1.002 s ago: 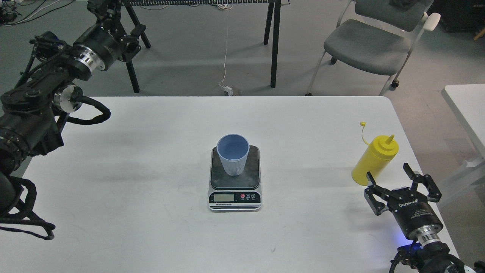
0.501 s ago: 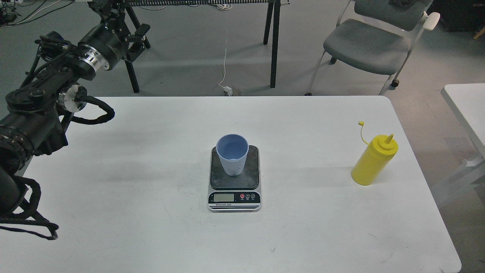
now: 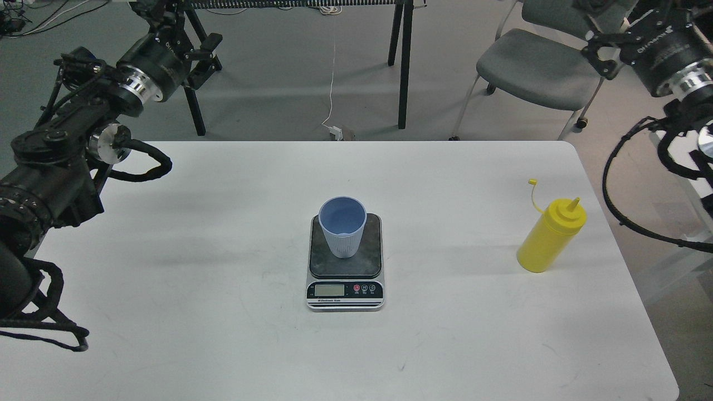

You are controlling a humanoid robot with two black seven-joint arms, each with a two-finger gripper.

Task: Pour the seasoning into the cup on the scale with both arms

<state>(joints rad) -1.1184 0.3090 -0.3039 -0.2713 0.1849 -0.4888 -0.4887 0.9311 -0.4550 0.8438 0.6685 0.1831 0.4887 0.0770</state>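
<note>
The light blue ribbed cup (image 3: 342, 231) stands upright on the dark plate of the scale (image 3: 345, 289) at the table's middle. The yellow seasoning bottle (image 3: 550, 236) stands upright near the right edge, its nozzle uncapped and the small cap dangling on its tether. My left gripper (image 3: 181, 25) is raised high at the far left, beyond the table's back edge, jaws spread and empty. My right gripper (image 3: 604, 25) is raised high at the upper right, over the chair, jaws spread and empty, far above the bottle.
The white table (image 3: 223, 278) carries only the scale, cup and bottle. A grey chair (image 3: 537, 67) and black table legs (image 3: 404, 61) stand behind it. A second white table (image 3: 682, 145) edges in at the right.
My right arm left its low spot beside the bottle, went out of view, and now shows raised at the upper right. My left arm shifted slightly. Cup, scale and bottle stayed put.
</note>
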